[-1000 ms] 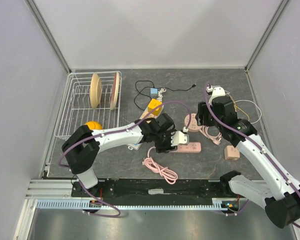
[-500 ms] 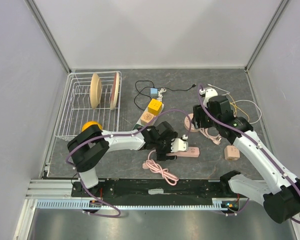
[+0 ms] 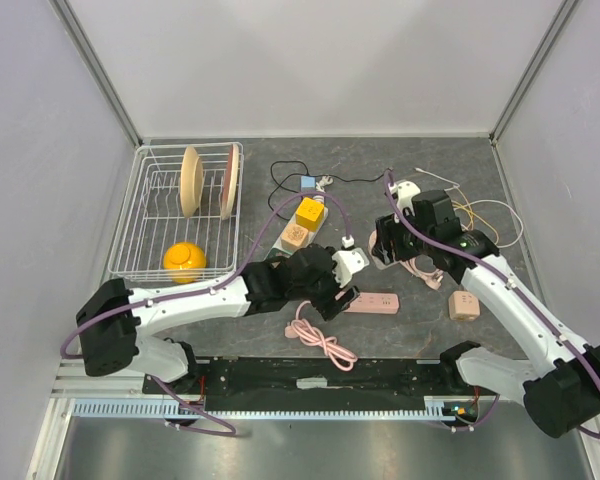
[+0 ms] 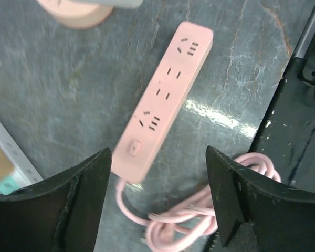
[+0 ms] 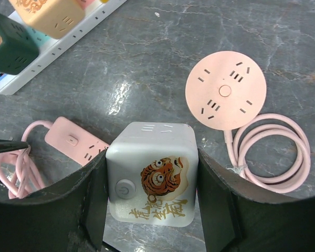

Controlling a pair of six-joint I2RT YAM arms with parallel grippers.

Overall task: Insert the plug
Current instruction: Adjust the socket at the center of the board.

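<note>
— What is your left gripper doing?

— My left gripper (image 4: 158, 157) stands wide with nothing between its fingers. In its wrist view the pink power strip (image 4: 165, 100) lies flat on the table (image 4: 52, 94), running from the lower left towards the top centre. Its pink cable (image 4: 199, 220) is bunched at the bottom of the frame.

— And the right?

— My right gripper (image 5: 151, 157) is clamped on the white cube adapter (image 5: 152, 184), a finger on each side, with the tiger print facing the camera. It is held above the table. One end of the pink strip shows at the left of that frame. A round pink socket (image 5: 226, 90) is at the upper right, its cord (image 5: 273, 152) looped below it.

— Anything further out?

— A white dish rack (image 3: 155, 215) on the left of the overhead view, holding a yellow object (image 3: 185, 260).
</note>
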